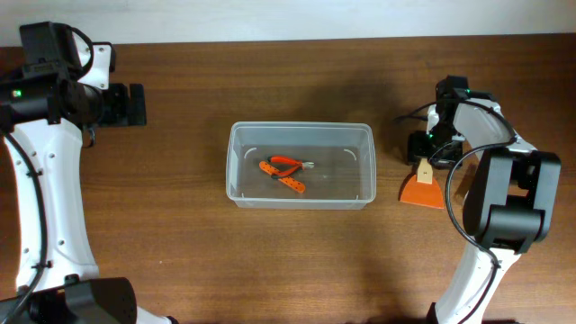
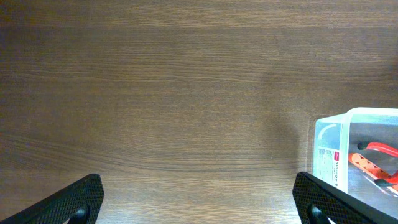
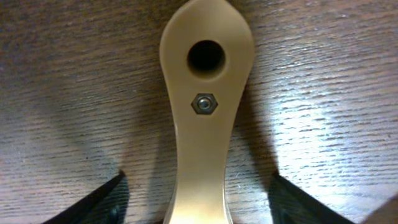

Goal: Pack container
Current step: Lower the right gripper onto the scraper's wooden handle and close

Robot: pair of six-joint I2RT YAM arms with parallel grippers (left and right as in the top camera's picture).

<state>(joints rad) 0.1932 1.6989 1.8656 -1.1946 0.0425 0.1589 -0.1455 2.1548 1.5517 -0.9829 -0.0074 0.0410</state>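
Container, a clear rectangular tub, sits at the middle of the worktop, its long axis running left to right in the overhead view. Orange pliers already lie inside it.

Just beyond the container's right short end lies a scraper with an orange blade and a tan handle, its long axis crossways to the tub's. The right gripper hovers low over that handle. Its fingers are spread, one on each side, with bare worktop showing in both gaps, so nothing is grasped yet.

The right arm is much the nearer. From there the container lies to the arm's left, and its wall probably has to be cleared.

The left gripper waits well apart at the far left, fingers spread and empty. Only the container's corner shows in its view.
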